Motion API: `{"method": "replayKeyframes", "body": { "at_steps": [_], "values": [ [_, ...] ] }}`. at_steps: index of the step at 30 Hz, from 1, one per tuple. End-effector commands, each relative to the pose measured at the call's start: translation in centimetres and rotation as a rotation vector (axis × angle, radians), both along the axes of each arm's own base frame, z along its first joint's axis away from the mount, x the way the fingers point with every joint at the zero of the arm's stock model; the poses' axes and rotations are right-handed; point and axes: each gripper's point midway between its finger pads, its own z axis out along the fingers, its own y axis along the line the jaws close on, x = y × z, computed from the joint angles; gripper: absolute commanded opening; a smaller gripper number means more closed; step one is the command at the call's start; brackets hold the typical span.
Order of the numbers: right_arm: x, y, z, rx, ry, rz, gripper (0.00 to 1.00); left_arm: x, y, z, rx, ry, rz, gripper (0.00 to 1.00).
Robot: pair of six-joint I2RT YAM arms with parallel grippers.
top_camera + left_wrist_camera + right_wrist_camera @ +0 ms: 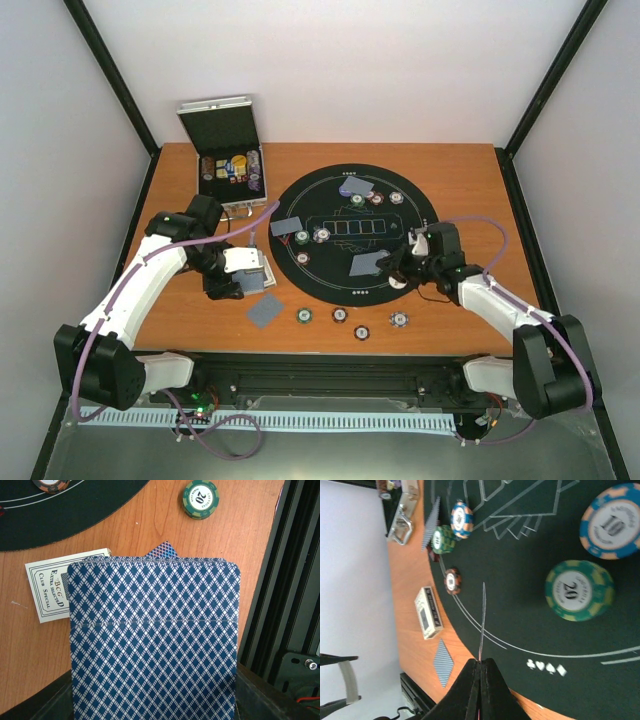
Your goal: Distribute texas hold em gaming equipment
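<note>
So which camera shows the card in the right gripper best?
Top external: the card shows its full grey-blue back beside the right gripper. The right wrist sees the card edge-on, a thin line. The left wrist shows only a different deck.

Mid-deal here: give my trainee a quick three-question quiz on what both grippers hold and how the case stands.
1. True or false: the right gripper is shut on a grey-blue-backed playing card seen edge-on.
2. What number is on the green striped poker chip beyond the stack of blue diamond-backed playing cards in the left gripper? A 5, B 20, C 100.
3. Fill in: the lid of the silver hinged case stands ____.
Key: 1 true; 2 B; 3 open.
</note>
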Motion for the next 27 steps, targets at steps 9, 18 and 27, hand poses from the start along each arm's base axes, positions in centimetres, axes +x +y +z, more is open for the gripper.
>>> {"method": "replayKeyframes", "body": {
  "at_steps": [9, 18, 27],
  "values": [
    [-1.5, -0.3, -4.3, -0.024, 0.086, 0.034, 0.03, -0.1, -0.2, 0.7, -0.012, -0.010, -0.016, 0.01],
    [-2.1, 1.4, -5.8, -0.036, 0.111, 0.065, 0.03, 0.0, -0.2, 0.6, -0.015, -0.004, -0.010, 0.01],
    [-1.6, 0.2, -5.8, -0.179, 0.104, 0.053, 0.20, -0.1, -0.3, 1.0, -0.023, -0.007, -0.010, 0.01]
  ]
}}
